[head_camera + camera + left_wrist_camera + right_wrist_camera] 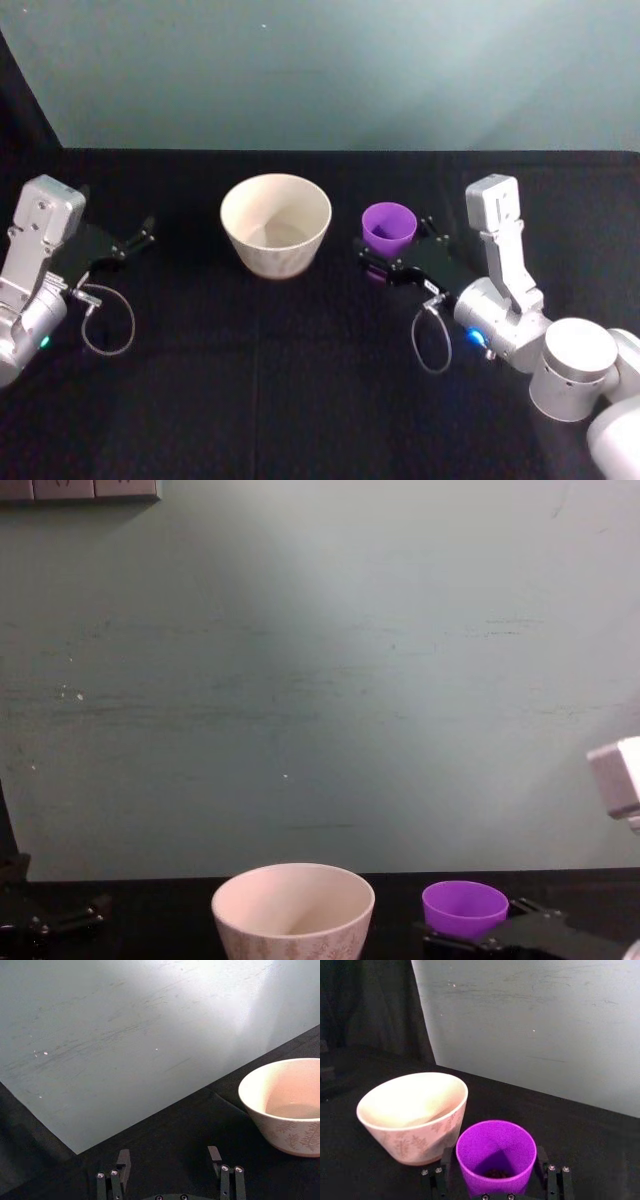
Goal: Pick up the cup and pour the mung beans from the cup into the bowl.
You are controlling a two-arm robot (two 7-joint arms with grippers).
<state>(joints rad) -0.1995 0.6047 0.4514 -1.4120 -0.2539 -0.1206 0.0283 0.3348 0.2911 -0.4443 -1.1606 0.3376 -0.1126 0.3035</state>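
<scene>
The purple cup (388,228) stands upright on the black table just right of the cream bowl (276,225). My right gripper (397,240) is open, with one finger on each side of the cup's lower wall and a small gap at each. In the right wrist view the cup (496,1152) sits between the fingers (442,1160), with dark mung beans (495,1174) at its bottom and the bowl (412,1115) close beside it. The bowl looks empty. My left gripper (140,240) is open at the table's left, holding nothing.
A black cloth covers the table (300,380), which ends at a pale green wall (330,70) behind. A cable loop (430,340) hangs from the right wrist, and another (105,320) from the left. The chest view shows the bowl (292,910) and the cup (464,908) side by side.
</scene>
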